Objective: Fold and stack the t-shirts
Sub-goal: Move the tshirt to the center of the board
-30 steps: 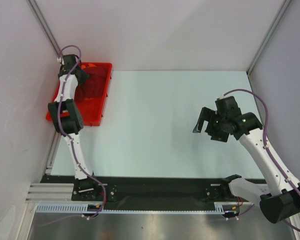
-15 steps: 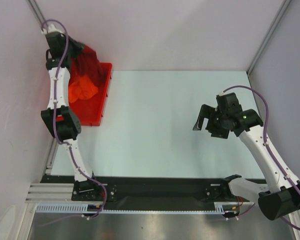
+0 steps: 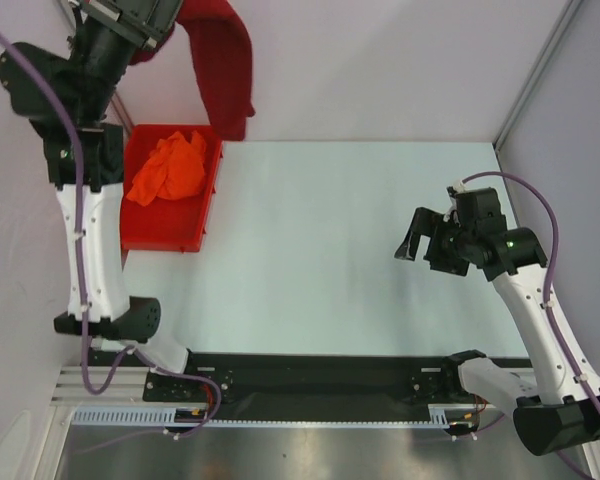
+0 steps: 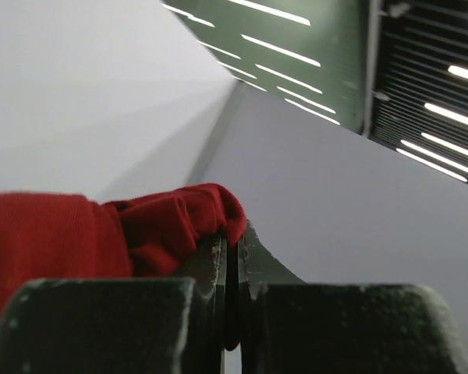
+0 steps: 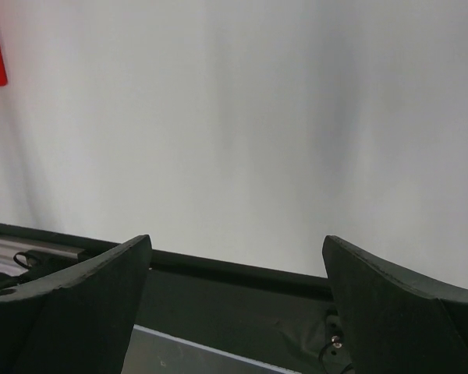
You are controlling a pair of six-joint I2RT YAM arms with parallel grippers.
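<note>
Up in the far-left corner, the left gripper (image 4: pixel 235 235) is clenched on a bunched edge of the maroon shirt (image 3: pixel 220 62), which dangles, seemingly just past the red bin (image 3: pixel 168 238). The orange shirt (image 3: pixel 170 168) lies crumpled inside that bin. The right gripper (image 3: pixel 417 240) hovers over the table (image 3: pixel 310 260), jaws spread and holding nothing.

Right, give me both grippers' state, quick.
Left gripper: closed, pinching the maroon t-shirt.
Right gripper: open, holding nothing.

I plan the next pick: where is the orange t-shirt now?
In the top view, the orange t-shirt lies crumpled inside the red bin at the far left of the table.
</note>
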